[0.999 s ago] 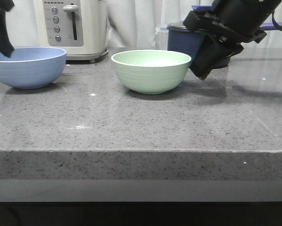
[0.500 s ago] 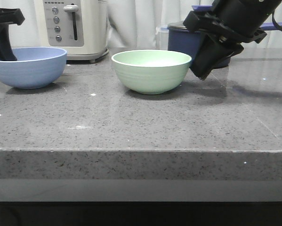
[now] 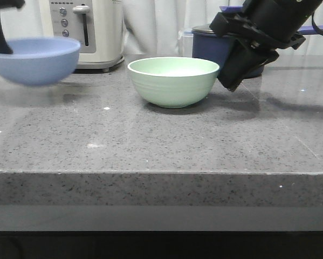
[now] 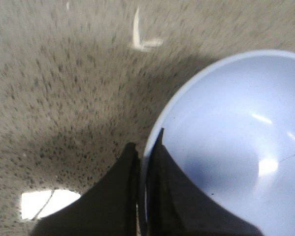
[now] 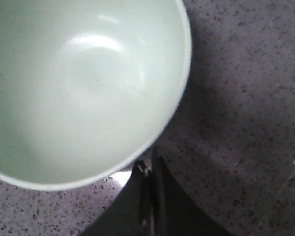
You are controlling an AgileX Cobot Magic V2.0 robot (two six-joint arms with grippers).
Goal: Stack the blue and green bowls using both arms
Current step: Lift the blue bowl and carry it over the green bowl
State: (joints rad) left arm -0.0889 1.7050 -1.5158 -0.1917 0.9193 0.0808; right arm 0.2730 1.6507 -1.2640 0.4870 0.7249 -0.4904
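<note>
My left gripper (image 4: 143, 162) is clenched on the rim of the blue bowl (image 3: 34, 60), one finger inside and one outside, and I see the bowl hanging clear above the worktop (image 3: 161, 140) at the far left, near a white toaster (image 3: 86, 32). My right gripper (image 5: 148, 196) has its fingers pressed together on nothing, just outside the rim of the green bowl (image 3: 173, 81). That bowl sits on the worktop at centre, a dark saucepan (image 3: 212, 46) behind it.
</note>
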